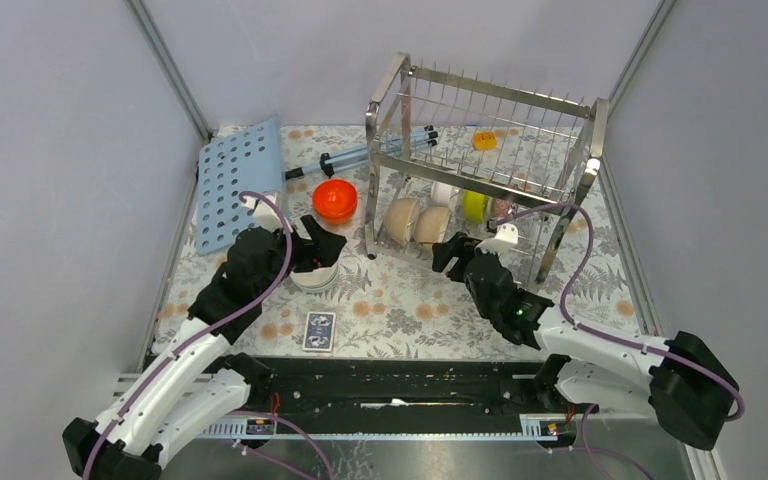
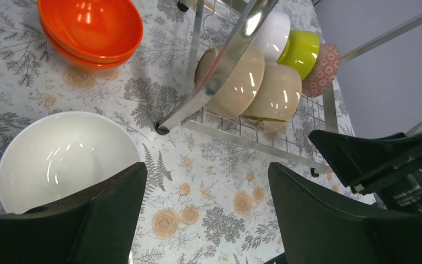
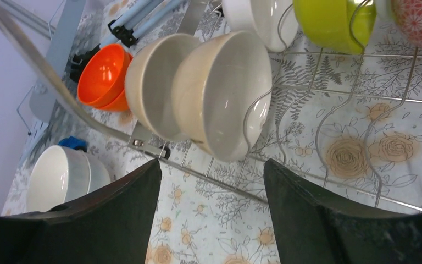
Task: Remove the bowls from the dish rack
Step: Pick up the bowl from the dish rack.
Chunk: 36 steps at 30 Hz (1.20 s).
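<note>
The left gripper (image 2: 206, 214) stood spread by a white bowl (image 2: 60, 159), the right gripper (image 3: 211, 214) spread before beige bowls (image 3: 225, 93) in the dish rack (image 2: 228, 55).

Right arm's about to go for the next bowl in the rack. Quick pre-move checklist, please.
1. Right gripper open and empty: ok.
2. Nearest beige bowl between its fingers: not ok, the bowl lies ahead of them.
3. That bowl seated on edge in the dish rack: ok.
4. Left gripper open, white bowl upright on the table: ok.
5. Left gripper clear of that bowl's rim: ok.
6. Arms apart in the top view: ok.
</note>
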Motion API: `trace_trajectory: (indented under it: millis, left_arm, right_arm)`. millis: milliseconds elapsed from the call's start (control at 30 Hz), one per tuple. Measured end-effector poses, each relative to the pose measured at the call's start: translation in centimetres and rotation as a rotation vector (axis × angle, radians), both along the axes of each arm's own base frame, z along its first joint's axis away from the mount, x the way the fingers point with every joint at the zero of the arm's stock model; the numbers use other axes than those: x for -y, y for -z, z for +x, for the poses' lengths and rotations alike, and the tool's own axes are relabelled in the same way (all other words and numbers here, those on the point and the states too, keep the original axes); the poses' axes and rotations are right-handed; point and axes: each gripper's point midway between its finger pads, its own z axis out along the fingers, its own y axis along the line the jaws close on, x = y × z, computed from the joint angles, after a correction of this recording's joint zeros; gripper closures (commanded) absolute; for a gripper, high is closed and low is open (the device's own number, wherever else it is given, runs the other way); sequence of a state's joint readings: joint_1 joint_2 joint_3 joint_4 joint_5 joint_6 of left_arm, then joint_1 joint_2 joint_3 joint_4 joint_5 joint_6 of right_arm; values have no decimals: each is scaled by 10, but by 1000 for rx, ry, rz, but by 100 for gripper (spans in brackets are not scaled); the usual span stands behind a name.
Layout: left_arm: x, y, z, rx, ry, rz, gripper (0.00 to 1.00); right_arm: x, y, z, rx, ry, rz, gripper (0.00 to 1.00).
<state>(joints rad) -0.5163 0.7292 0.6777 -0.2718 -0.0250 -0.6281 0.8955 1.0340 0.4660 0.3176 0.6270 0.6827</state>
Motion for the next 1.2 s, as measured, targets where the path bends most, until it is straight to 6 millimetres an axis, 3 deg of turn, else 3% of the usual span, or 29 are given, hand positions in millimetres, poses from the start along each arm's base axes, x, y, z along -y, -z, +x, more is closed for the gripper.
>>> trace_trajectory:
  millis: [200,467,633,1000,1200]
  left_arm:
    - [6,-10,10,52,6,-16,15]
    - [19,14,39,35,21,55,15]
    - [28,12,55,76,22,45,15]
    - [41,24,83,96,11,49,15]
    - [44,38,92,68,4,68,15]
  right_arm:
    - [3,3,23,39,3,87,37]
    - [-6,-1,44,114,-66,195,45]
    - [-14,-6,53,149,-115,246,46]
    - [-20,2,57,147,-171,277,45]
    - [-25,21,56,90,-187,286,51]
